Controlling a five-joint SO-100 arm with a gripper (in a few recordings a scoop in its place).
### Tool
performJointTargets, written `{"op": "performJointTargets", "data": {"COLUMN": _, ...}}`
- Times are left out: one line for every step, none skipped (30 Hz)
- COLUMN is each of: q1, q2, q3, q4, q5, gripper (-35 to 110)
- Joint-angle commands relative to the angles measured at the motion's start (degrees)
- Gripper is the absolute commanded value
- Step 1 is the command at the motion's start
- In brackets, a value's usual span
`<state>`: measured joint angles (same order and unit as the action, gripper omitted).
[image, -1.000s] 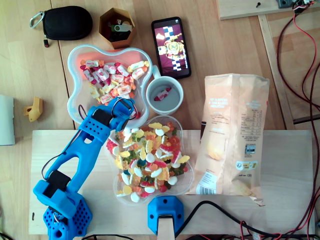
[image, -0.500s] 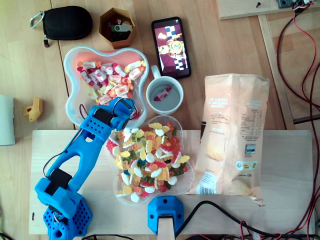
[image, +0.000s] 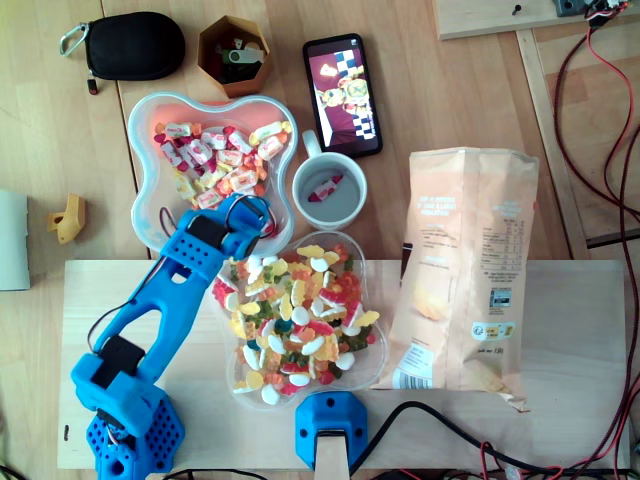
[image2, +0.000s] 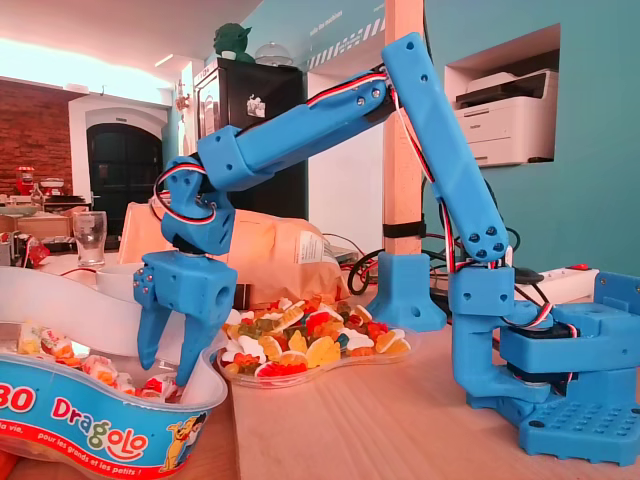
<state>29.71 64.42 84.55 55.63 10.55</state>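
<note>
Lowered, overhead view: blue gripper (image: 243, 216) inside the lower right rim of the white bowl (image: 150, 215) of wrapped sweets (image: 215, 160); clear dish of gummies (image: 378, 345) just beside it, mug (image: 296, 195) near.

Fixed view: gripper (image2: 168, 362) pointing down into the white bowl (image2: 90, 415), fingers (image2: 150, 335) parted a little, tips down among the wrapped sweets (image2: 95, 370); nothing seen clamped between them. Dish of gummies (image2: 300, 376) behind.

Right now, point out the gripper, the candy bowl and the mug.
gripper (image2: 166, 373), fixed view, midway between its fingertips.
candy bowl (image: 145, 200), overhead view, bare inner wall on the left side.
mug (image: 346, 207), overhead view, bare inside bottom beside the candy.
</note>
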Motion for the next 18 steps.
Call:
{"op": "performJointTargets", "data": {"q1": 1.05, "q2": 1.05, "q3": -1.93, "q4": 0.79, "q5": 1.32, "gripper": 22}}
{"op": "performJointTargets", "data": {"q1": 1.05, "q2": 1.05, "q3": -1.93, "q4": 0.79, "q5": 1.32, "gripper": 22}}
{"op": "performJointTargets", "data": {"q1": 1.05, "q2": 1.05, "q3": -1.93, "q4": 0.79, "q5": 1.23, "gripper": 22}}
{"op": "performJointTargets", "data": {"q1": 1.05, "q2": 1.05, "q3": -2.02, "q4": 0.79, "q5": 1.23, "gripper": 22}}
{"op": "performJointTargets", "data": {"q1": 1.05, "q2": 1.05, "q3": -2.02, "q4": 0.79, "q5": 1.23, "gripper": 22}}
{"op": "performJointTargets", "data": {"q1": 1.14, "q2": 1.05, "q3": -2.02, "q4": 0.79, "q5": 1.23, "gripper": 22}}
{"op": "performJointTargets", "data": {"q1": 1.14, "q2": 1.05, "q3": -2.11, "q4": 0.79, "q5": 1.23, "gripper": 22}}
{"op": "performJointTargets", "data": {"q1": 1.14, "q2": 1.05, "q3": -2.11, "q4": 0.79, "q5": 1.23, "gripper": 22}}
{"op": "performJointTargets", "data": {"q1": 1.14, "q2": 1.05, "q3": -2.2, "q4": 0.79, "q5": 1.23, "gripper": 22}}
{"op": "performJointTargets", "data": {"q1": 1.05, "q2": 0.97, "q3": -2.29, "q4": 0.79, "q5": 1.32, "gripper": 22}}
{"op": "performJointTargets", "data": {"q1": 1.05, "q2": 0.97, "q3": -2.29, "q4": 0.79, "q5": 1.58, "gripper": 22}}
{"op": "performJointTargets", "data": {"q1": 1.05, "q2": 0.88, "q3": -2.29, "q4": 0.79, "q5": 1.76, "gripper": 22}}
{"op": "performJointTargets", "data": {"q1": 0.97, "q2": 0.79, "q3": -2.37, "q4": 0.79, "q5": 1.93, "gripper": 22}}
{"op": "performJointTargets", "data": {"q1": 0.97, "q2": 0.26, "q3": -2.72, "q4": 0.79, "q5": 1.93, "gripper": 22}}
{"op": "performJointTargets", "data": {"q1": 0.97, "q2": -0.26, "q3": -3.08, "q4": 0.7, "q5": 2.02, "gripper": 22}}
{"op": "performJointTargets", "data": {"q1": 0.97, "q2": -0.53, "q3": -3.34, "q4": 0.7, "q5": 2.11, "gripper": 22}}
{"op": "performJointTargets", "data": {"q1": 0.97, "q2": -1.05, "q3": -3.96, "q4": 0.7, "q5": 2.11, "gripper": 22}}
{"op": "performJointTargets", "data": {"q1": 0.97, "q2": -1.58, "q3": -4.66, "q4": 0.7, "q5": 2.11, "gripper": 22}}
